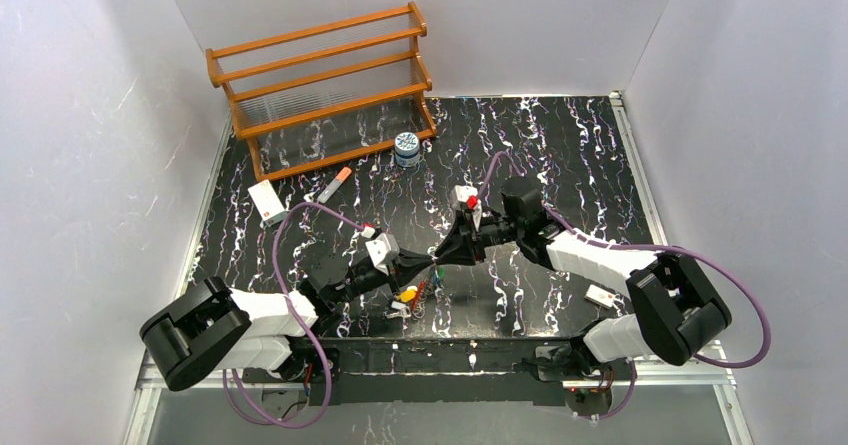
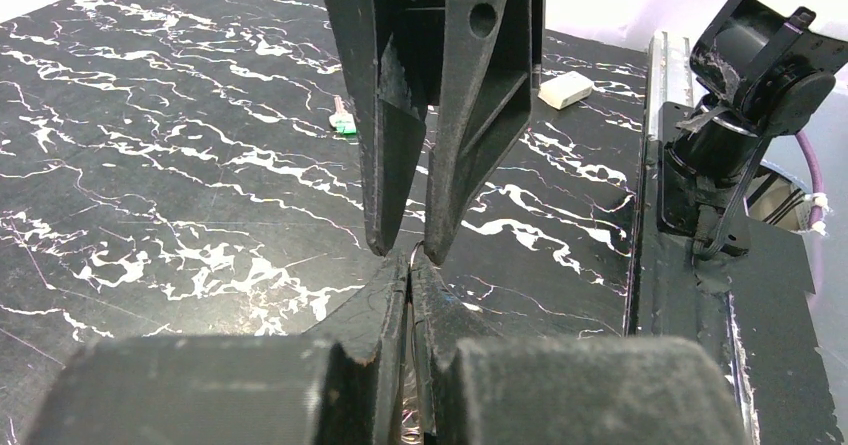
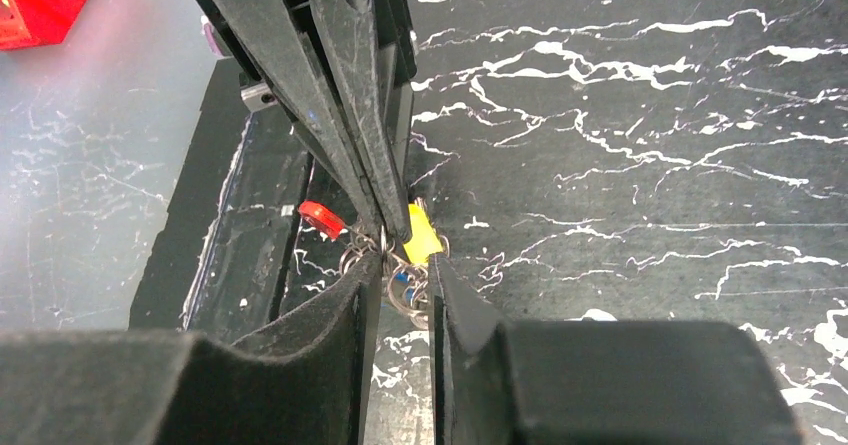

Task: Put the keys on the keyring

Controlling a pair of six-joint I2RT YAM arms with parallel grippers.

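Bright, even light falls from overhead, and the white walls (image 1: pixel 90 115) bounce it back, so the shadows under the arms (image 1: pixel 270 310) on the table (image 1: pixel 570 145) stay soft and short. The overhead view is sharp throughout. In both wrist views the near fingers (image 2: pixel 200 395) blur out of focus, and one pale surface (image 3: pixel 90 125) looks washed out.

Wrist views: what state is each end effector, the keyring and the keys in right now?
left end effector: shut on the keyring
right end effector: slightly open, ring wire between its fingertips
keyring: held by the left end effector
red key, yellow key, blue key: hanging at the keyring
green key: loose on the table, apart
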